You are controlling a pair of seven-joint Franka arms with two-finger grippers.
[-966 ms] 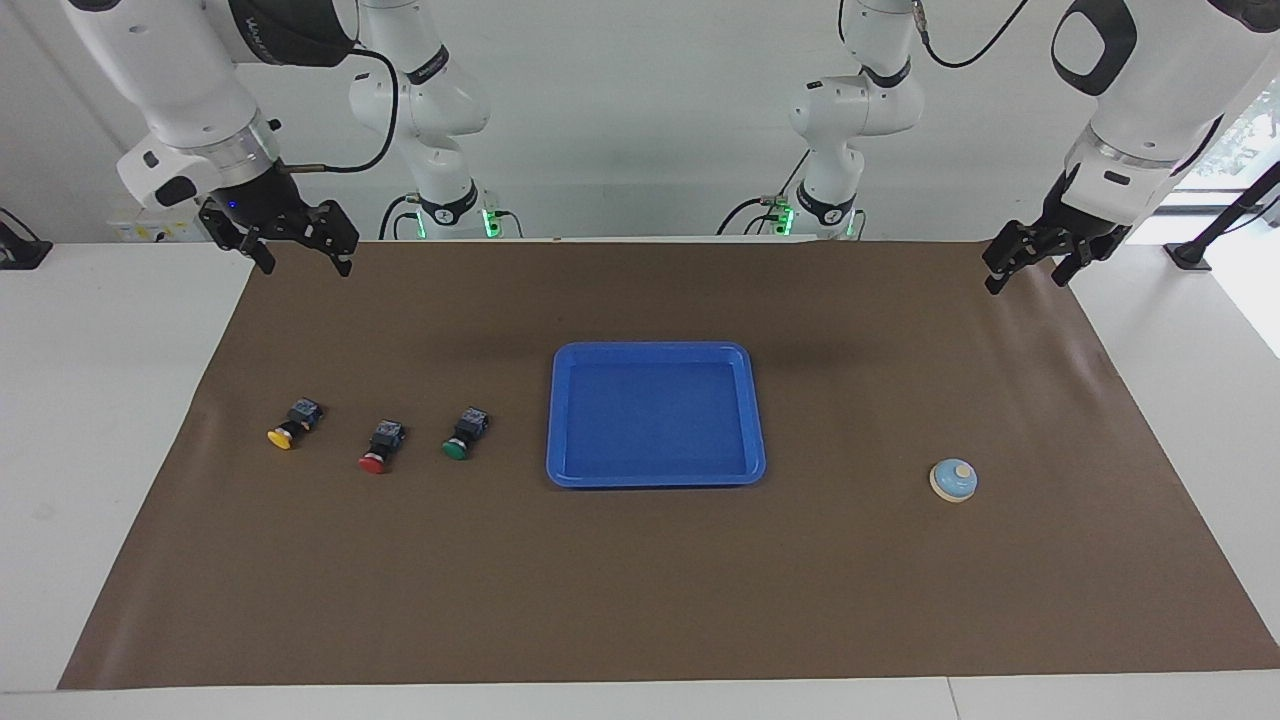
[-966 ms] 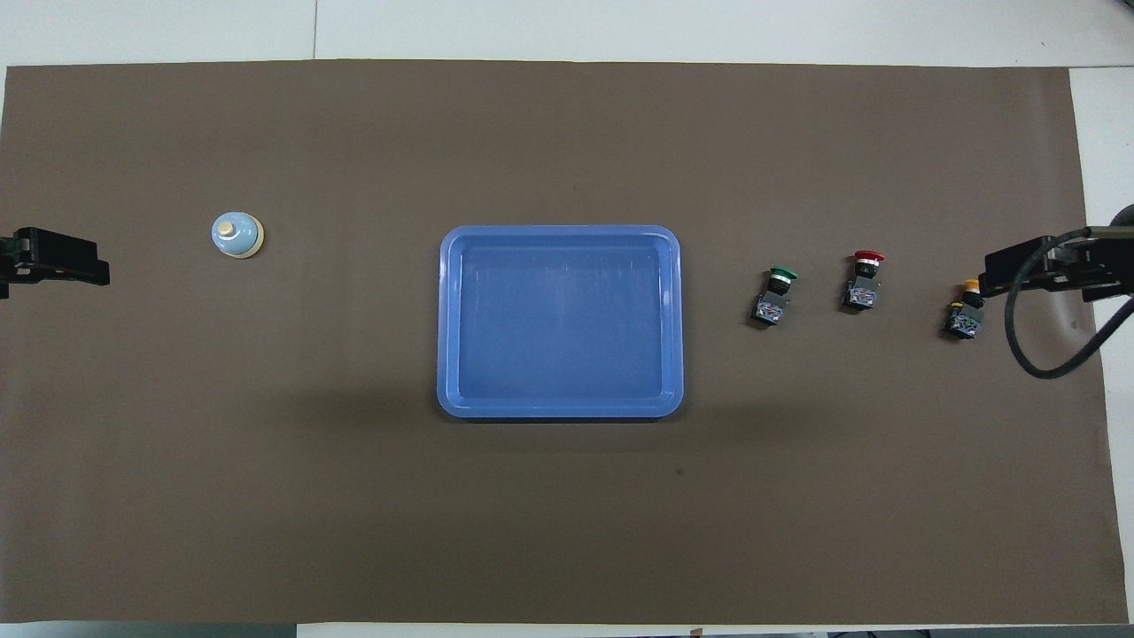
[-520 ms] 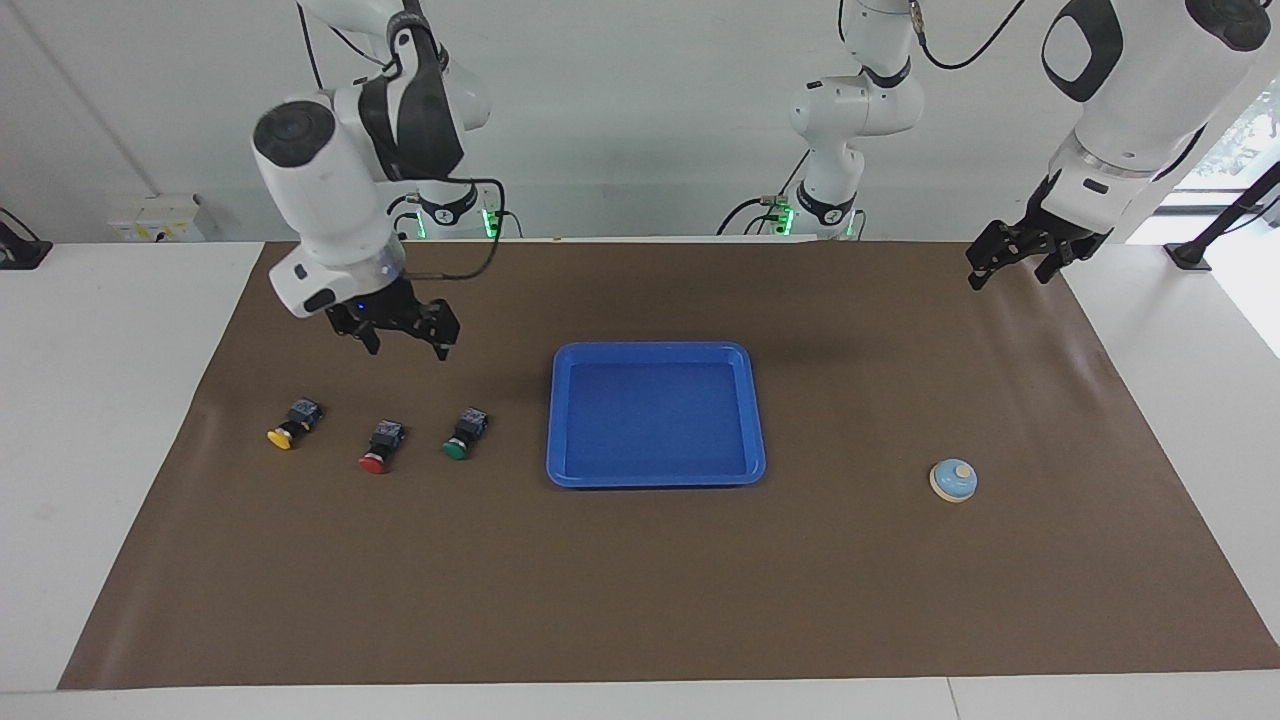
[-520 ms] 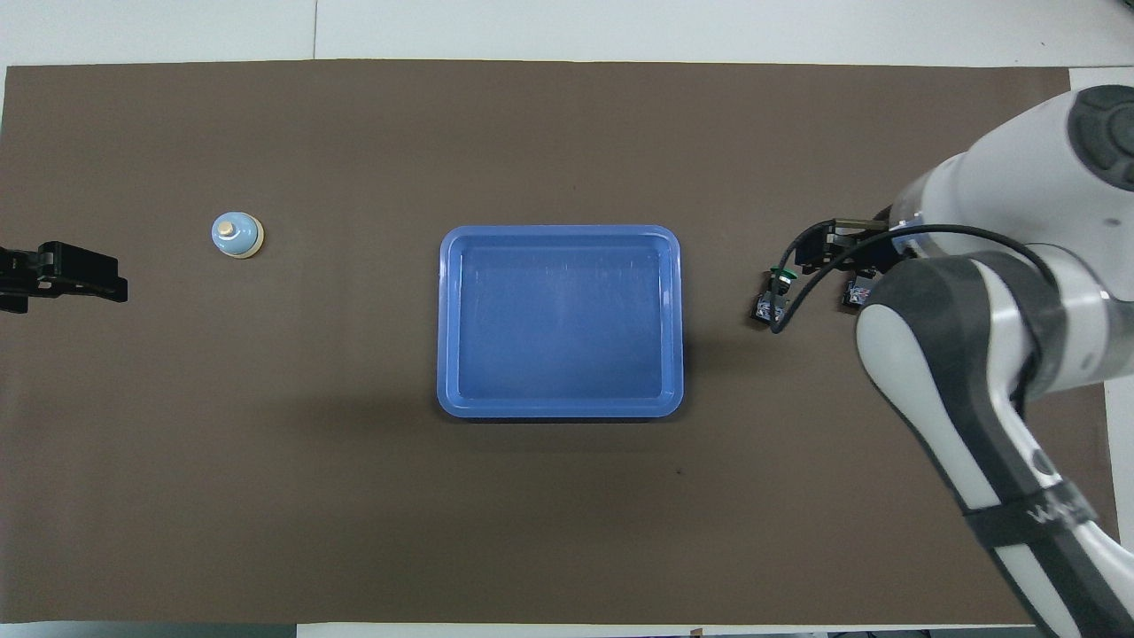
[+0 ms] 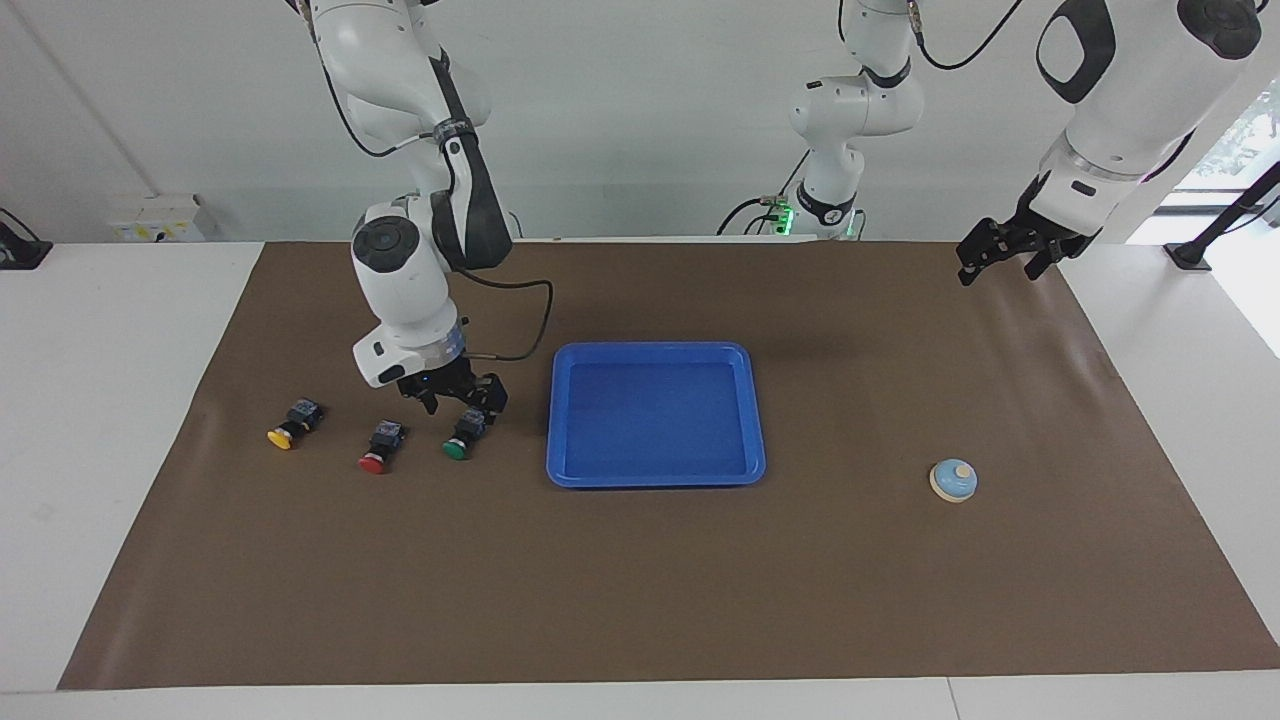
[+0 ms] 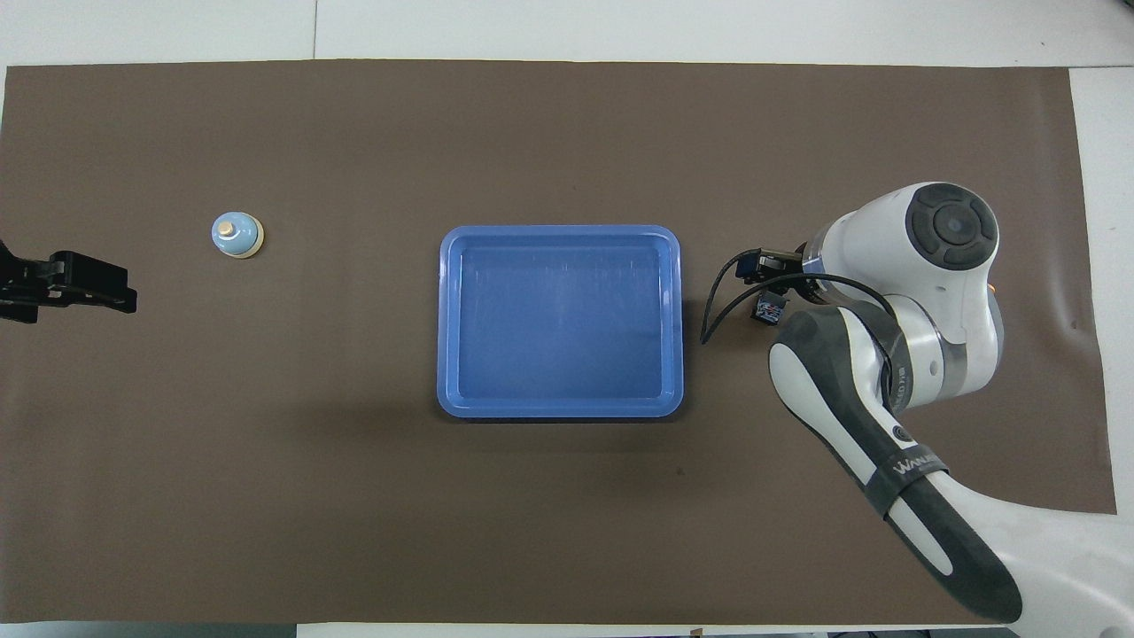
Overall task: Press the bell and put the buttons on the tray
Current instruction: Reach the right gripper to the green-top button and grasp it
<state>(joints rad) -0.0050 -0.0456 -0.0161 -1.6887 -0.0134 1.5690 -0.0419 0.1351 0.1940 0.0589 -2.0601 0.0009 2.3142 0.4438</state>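
The right gripper point(image 5: 459, 396), fingers spread, hangs just over the green button point(image 5: 463, 433). The left gripper point(image 5: 1010, 250), also spread, waits above the mat point(image 5: 640, 580) edge.

Blue tray point(image 5: 752, 412), flat and bare inside, lies mid-mat, just beside the right gripper point(image 5: 458, 396). Green button point(image 5: 463, 434) lies on its side directly under that gripper; red button point(image 5: 380, 447) and yellow button point(image 5: 291, 423) lie in line past it, away from the tray. Bell point(image 5: 953, 480) stands upright, well apart from the left gripper point(image 5: 1008, 251).
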